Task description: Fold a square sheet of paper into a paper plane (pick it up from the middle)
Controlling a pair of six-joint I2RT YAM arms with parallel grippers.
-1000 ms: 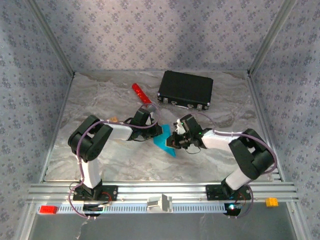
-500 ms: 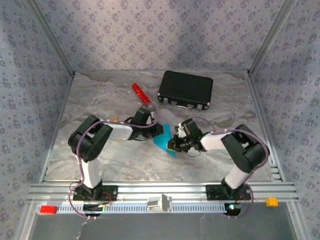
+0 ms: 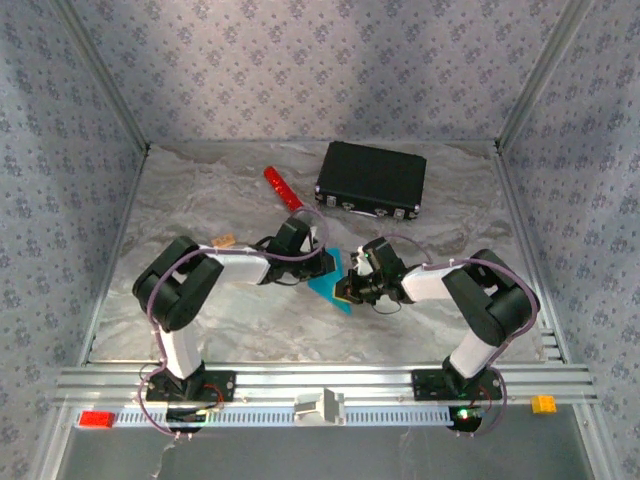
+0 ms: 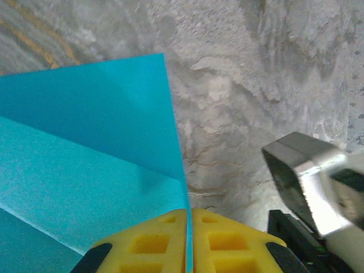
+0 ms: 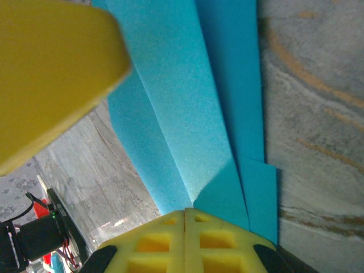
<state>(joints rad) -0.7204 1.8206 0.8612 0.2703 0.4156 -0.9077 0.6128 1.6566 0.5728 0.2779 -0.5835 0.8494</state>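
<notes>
The square sheet of paper (image 3: 327, 286) is bright cyan, folded into overlapping layers, and lies mid-table between both grippers. My left gripper (image 3: 325, 263) is at its upper left edge. In the left wrist view the yellow fingers (image 4: 153, 244) are shut on a paper (image 4: 85, 170) edge, a thin cyan line running between the pads of the left gripper (image 4: 187, 222). My right gripper (image 3: 348, 287) is on the paper's right side. Its yellow tips (image 5: 185, 215) are shut, seam closed, touching the folded layers (image 5: 187, 114). The blurred left finger (image 5: 51, 74) looms at upper left.
A black case (image 3: 372, 180) stands at the back right and a red cylinder (image 3: 282, 187) lies to its left. A small tan block (image 3: 224, 241) sits by the left forearm. Patterned walls close in three sides; the rail (image 3: 320, 380) runs along the front.
The right arm has sunk lower, its gripper now down at the paper's right edge. The left gripper has shifted a little to the right, onto the paper's edge.
</notes>
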